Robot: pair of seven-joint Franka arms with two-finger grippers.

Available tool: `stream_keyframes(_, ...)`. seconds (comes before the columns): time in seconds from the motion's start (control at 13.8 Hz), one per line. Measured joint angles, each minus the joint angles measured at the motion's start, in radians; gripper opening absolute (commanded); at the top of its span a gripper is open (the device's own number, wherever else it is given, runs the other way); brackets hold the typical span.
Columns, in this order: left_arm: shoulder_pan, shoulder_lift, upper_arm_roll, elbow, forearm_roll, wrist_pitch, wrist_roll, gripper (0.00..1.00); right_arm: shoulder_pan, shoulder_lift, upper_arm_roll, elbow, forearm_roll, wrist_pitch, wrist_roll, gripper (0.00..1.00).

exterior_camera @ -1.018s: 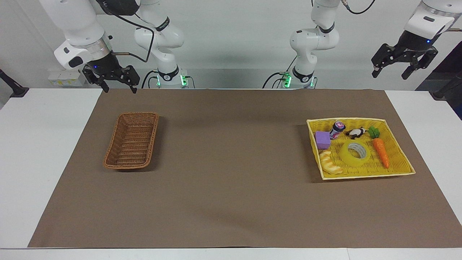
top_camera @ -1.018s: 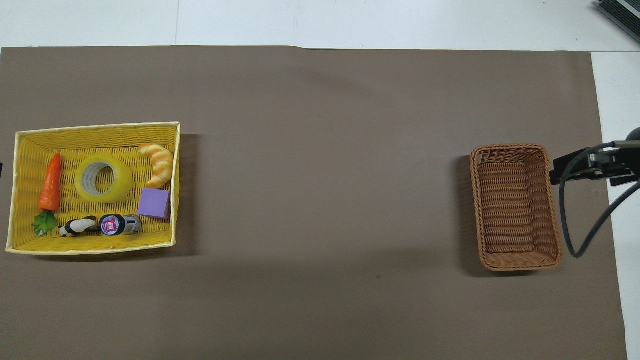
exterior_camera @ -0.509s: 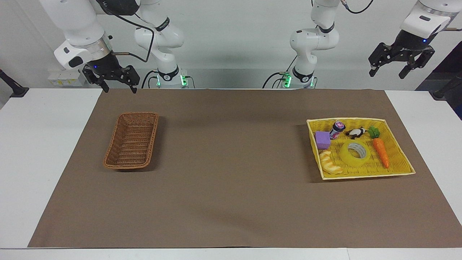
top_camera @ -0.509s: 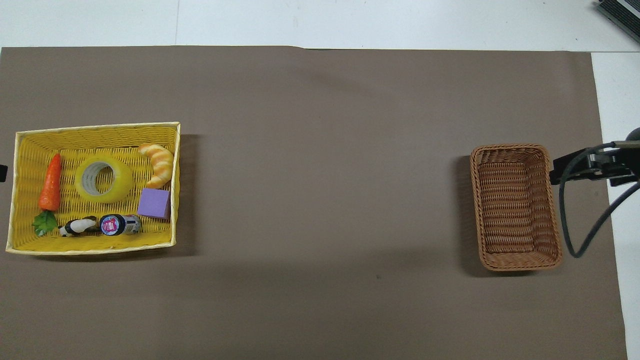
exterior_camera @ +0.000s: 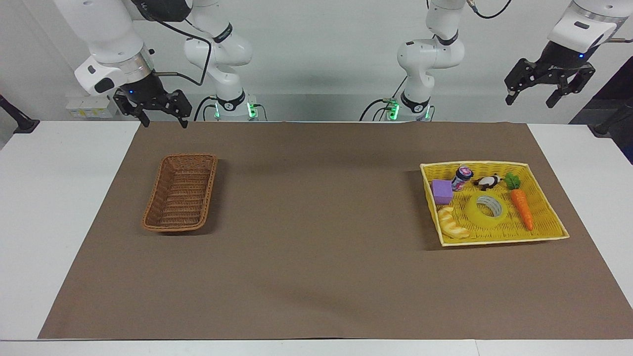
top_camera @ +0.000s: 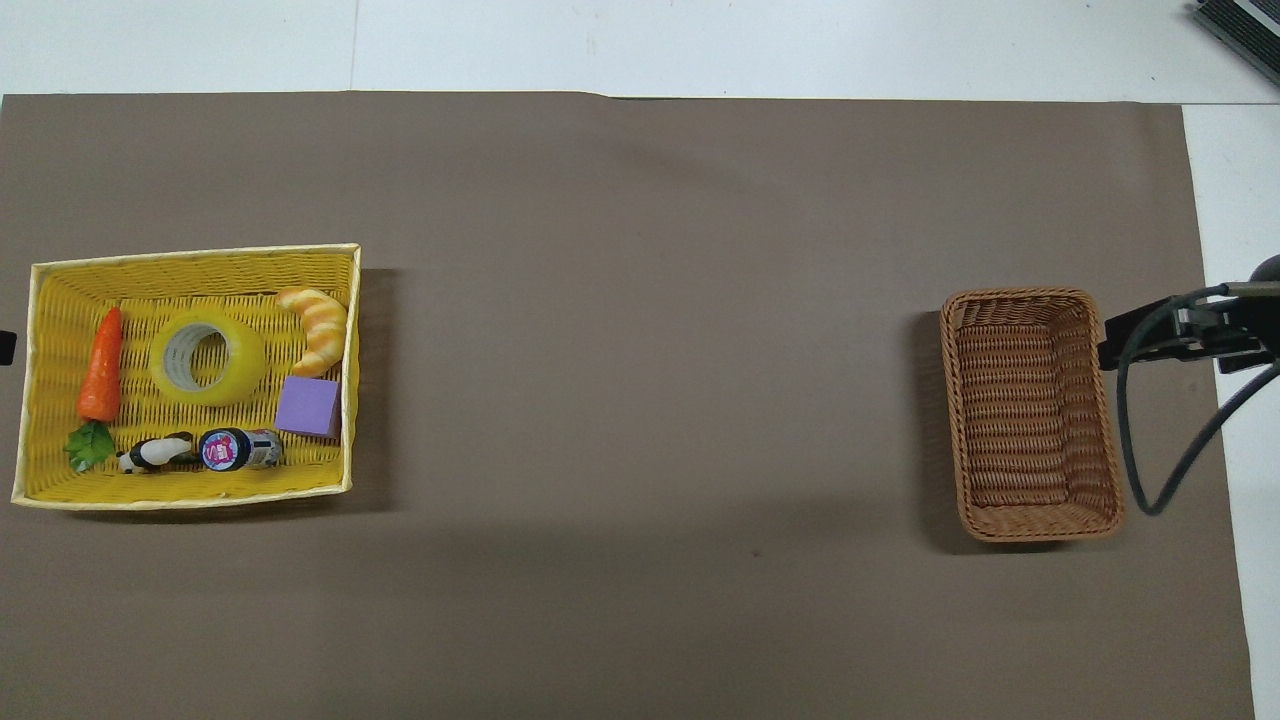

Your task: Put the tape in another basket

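Yellow tape (exterior_camera: 486, 209): a wide roll lying flat in the yellow tray (exterior_camera: 544, 232), at my left arm's end of the surface (exterior_camera: 316, 277), held by nothing.
Tray neighbours: an orange carrot (exterior_camera: 521, 209) just beside the roll toward the surface's end, a croissant toy (exterior_camera: 452, 222) beside it toward the middle, and a purple block (exterior_camera: 441, 191), a small bottle (exterior_camera: 462, 177) and a black-and-white figure (exterior_camera: 488, 182) nearer to me.
Wicker basket (exterior_camera: 180, 199): brown, oblong, with nothing in it, well apart from the tape at my right arm's end of the brown mat (exterior_camera: 316, 296).
My left gripper (exterior_camera: 531, 97): raised in the air at the tray's end of the surface, well above and apart from the tape, fingers spread, gripping nothing.
My right gripper (exterior_camera: 165, 121): hanging over the mat's right-hand edge, close to the wicker basket's end, fingers spread, gripping nothing.
Tape relative to my grippers: in reach of neither; the left one was the closer, the right one was at the other end of the surface.
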Motion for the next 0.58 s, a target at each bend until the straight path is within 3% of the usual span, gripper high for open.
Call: stream_keyframes(0.58, 0.001, -0.032, 0.001, -0.049, 0.0, 0.008, 0.001, 1.0, 0.0, 0.0, 0.0, -0.002, 0.0, 0.0, 0.0, 1.0)
